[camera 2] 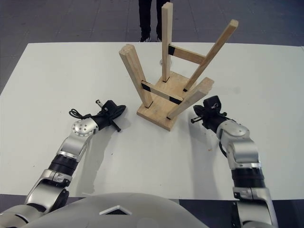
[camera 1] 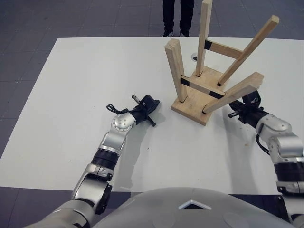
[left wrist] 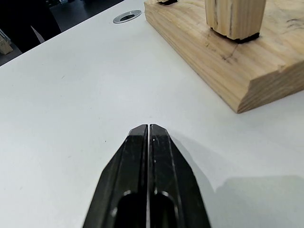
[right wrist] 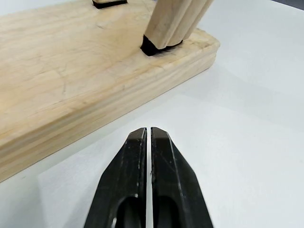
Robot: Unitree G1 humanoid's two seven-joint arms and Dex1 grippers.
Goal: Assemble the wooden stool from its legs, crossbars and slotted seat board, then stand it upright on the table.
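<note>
- The white table [camera 1: 71,95] is the biggest thing here. It holds everything else.
- The stool [camera 1: 202,88] sits on the table, toward 1 o'clock from the table's middle. It is upside down.
- The seat board [camera 1: 192,108] lies flat on the table at the bottom of the stool.
- Four legs [camera 1: 176,66] stick up out of the seat board. They lean outward a little.
- Two crossbars [camera 1: 223,49] join the legs in pairs. Black bits show where they meet the legs.
- The left claw [camera 1: 152,105] rests on the table at about 9 o'clock from the seat board. It is near the board but not touching it. Its two fingers are pressed tight together, and it holds nothing.
- The right claw [camera 2: 202,113] rests on the table at about 4 o'clock from the seat board, just beside the nearest leaning leg. Its fingers are pressed together too, and it holds nothing.
- A small metal ring [camera 1: 195,57] is set in the table at 12 o'clock from the seat board.
- The stool looks all put together, so the building part seems done. The step left is turning it over so it stands on its legs.
- For that, each claw would need to open and take hold of the stool. Then both would have to tip it over slowly and together, so no leg slips out of its slot.
</note>
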